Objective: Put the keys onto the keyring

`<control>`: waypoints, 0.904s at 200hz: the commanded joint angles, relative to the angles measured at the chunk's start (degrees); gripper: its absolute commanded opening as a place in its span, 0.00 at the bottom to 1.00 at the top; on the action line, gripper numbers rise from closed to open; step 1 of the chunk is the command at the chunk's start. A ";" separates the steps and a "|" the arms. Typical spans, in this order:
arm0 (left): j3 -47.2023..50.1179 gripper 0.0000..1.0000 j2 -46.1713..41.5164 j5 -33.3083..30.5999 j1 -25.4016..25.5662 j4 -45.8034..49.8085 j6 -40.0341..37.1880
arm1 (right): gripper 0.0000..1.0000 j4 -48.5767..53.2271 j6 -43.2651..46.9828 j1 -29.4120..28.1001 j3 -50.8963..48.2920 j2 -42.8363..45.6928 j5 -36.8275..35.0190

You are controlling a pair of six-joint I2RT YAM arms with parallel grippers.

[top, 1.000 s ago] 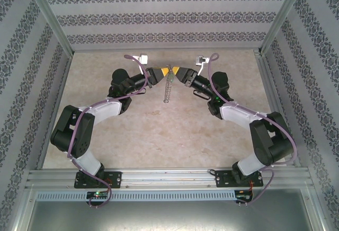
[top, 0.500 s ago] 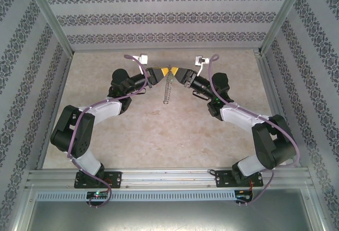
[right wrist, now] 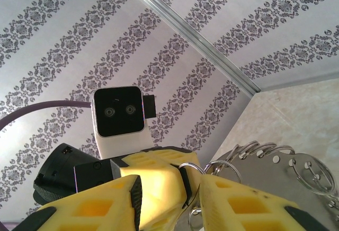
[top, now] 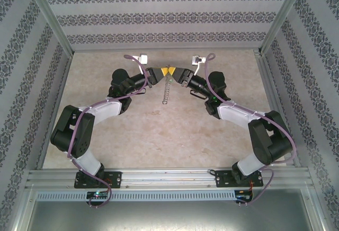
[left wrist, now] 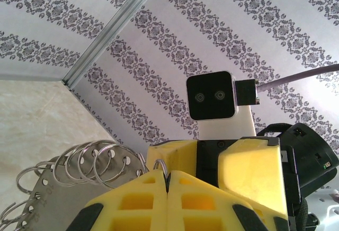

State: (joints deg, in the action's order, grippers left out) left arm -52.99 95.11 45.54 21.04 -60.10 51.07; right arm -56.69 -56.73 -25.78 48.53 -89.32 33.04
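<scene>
Over the bare worktop (top: 159, 130), the left arm (top: 100, 109) has held its pose. The right arm (top: 233, 112) has nudged slightly left and toward the far wall during the last half second, bringing its wrist closer to its partner. The two sets of yellow tips now meet at the far centre of the scene. The keyring (top: 167, 89) hangs from them in the same spot as before, well above the worktop. It is a drilled metal strip (left wrist: 53, 199) carrying a row of split rings (left wrist: 100, 157). The left fingers (left wrist: 132, 202) are pressed together, pinching the wire of one ring (left wrist: 160, 163) at their very tip. The right fingers (right wrist: 249, 204) stand spread, with a clear gap between them, and that pinched ring sits just inside the gap. I read the small advance as the right arm lining up to grip or pry that ring. Threading a key looks not yet begun.
</scene>
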 commanded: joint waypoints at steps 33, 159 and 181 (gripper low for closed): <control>0.10 0.00 -0.73 0.20 0.67 -5.98 0.04 | 0.35 -2.95 -0.09 -0.29 0.79 -0.72 0.69; 0.34 0.00 -1.06 0.43 0.72 -5.91 -0.27 | 0.35 -3.08 -0.34 1.44 -0.69 0.73 0.97; 0.33 0.00 -1.15 0.44 0.67 -5.95 -0.17 | 0.35 -2.99 -0.38 0.96 -0.02 0.15 1.24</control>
State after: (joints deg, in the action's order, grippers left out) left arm -52.84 95.11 45.17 21.06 -60.12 51.07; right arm -57.49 -56.90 -24.43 47.22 -88.77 33.04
